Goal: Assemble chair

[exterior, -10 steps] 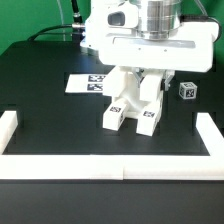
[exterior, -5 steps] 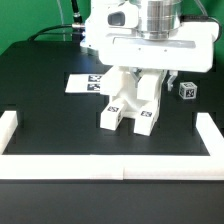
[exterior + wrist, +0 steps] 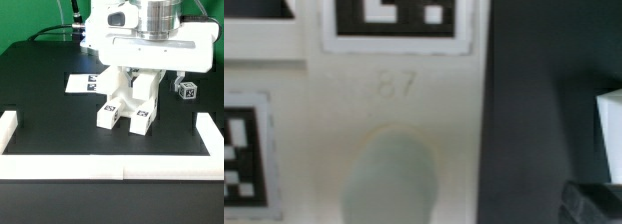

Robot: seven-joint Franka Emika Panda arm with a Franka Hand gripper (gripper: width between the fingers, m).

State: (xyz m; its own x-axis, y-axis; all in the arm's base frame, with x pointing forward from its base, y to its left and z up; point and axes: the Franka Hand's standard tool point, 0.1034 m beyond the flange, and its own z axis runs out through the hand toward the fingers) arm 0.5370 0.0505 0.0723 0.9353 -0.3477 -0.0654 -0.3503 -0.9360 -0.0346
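Robot claw straddles half-built chair at centre of the work table

In the exterior view the white arm's two-finger gripper (image 3: pixel 143 75) reaches down from the top centre over the small white blocky plastic chair (image 3: pixel 128 100). Its fingers stand wide apart on either side of the chair's upper part, but it cannot be made out whether they press on it or stand clear. The chair rests on the black table (image 3: pixel 50 125) on two legs whose ends bear black-and-white square tags. The flat white marker board (image 3: pixel 80 84) lies just behind it towards the upper left, a loose small white tagged block (image 3: pixel 186 90) sits apart at the exterior view's right, and the long white border rail (image 3: pixel 110 165) runs across the lower frame. The wrist view shows the chair's white surface (image 3: pixel 384 100) close up, blurred and bearing tags.
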